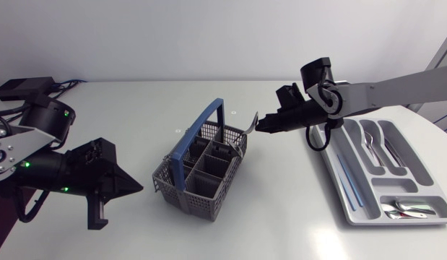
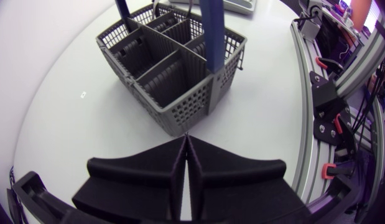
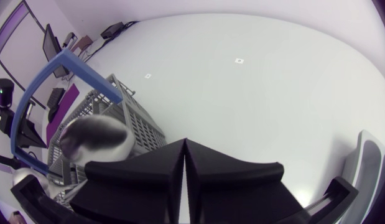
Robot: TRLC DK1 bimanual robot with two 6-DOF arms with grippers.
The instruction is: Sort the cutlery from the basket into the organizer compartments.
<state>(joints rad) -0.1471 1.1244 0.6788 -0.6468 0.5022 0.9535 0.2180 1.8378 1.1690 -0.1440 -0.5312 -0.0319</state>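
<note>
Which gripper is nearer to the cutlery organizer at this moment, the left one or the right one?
Right. The right gripper is at the corner of the basket that faces the organizer. The left gripper is on the basket's opposite side, farther off.
</note>
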